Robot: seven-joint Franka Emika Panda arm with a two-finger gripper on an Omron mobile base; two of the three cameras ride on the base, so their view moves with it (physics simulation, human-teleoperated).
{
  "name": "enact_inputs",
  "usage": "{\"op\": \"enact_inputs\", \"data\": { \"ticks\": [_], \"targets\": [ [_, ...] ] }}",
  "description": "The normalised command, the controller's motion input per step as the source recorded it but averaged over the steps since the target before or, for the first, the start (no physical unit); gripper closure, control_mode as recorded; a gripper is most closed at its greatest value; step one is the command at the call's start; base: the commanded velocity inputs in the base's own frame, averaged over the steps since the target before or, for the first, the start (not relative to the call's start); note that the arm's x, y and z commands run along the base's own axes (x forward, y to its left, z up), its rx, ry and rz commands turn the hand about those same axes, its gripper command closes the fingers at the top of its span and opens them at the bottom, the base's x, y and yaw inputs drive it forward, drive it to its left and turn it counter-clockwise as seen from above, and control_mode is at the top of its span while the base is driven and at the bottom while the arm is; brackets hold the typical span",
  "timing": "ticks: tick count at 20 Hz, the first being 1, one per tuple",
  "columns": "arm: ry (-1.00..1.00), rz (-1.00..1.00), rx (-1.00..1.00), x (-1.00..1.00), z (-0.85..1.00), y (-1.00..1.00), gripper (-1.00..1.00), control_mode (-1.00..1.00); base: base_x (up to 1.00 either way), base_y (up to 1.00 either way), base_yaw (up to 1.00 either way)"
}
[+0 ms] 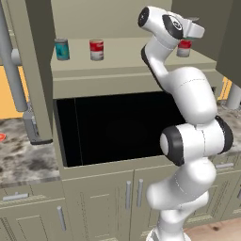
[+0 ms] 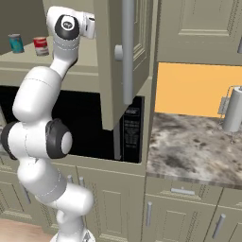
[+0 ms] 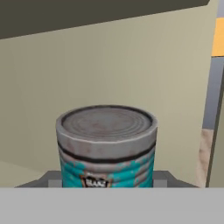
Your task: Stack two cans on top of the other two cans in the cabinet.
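The white arm (image 1: 188, 141) bends up tall from its base. Its hand (image 1: 188, 29) reaches high, level and forward. The fingers are hidden.

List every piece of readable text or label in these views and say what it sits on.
No text can be read for certain.
Teal can with silvery ribbed lid in the hand view: a small black badge with white letters, cut off and too blurred to read.
Red can with white band on the beige cabinet shelf: label too small to read.
Black microwave: faint panel marks, unreadable.
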Motion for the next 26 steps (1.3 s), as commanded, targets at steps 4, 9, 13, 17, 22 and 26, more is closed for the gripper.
{"op": "enact_inputs", "data": {
  "ticks": [4,9,13,17,22,26],
  "targets": [
    [0.02,0.00,0.00,0.03,-0.08,0.00,1.00,-1.00,0.00,0.00,0.00],
    [0.01,0.00,0.00,0.09,-0.07,0.00,1.00,-1.00,0.00,0.00,0.00],
    [0.00,0.00,0.00,0.04,0.00,0.00,1.00,-1.00,0.00,0.00,0.00],
    [0.00,0.00,0.00,0.00,0.09,0.00,1.00,-1.00,0.00,0.00,0.00],
    [0.00,0.00,0.00,0.11,0.05,0.00,1.00,-1.00,0.00,0.00,0.00],
    [0.01,0.00,0.00,0.20,0.00,0.00,1.00,-1.00,0.00,0.00,0.00]
  ]
}}
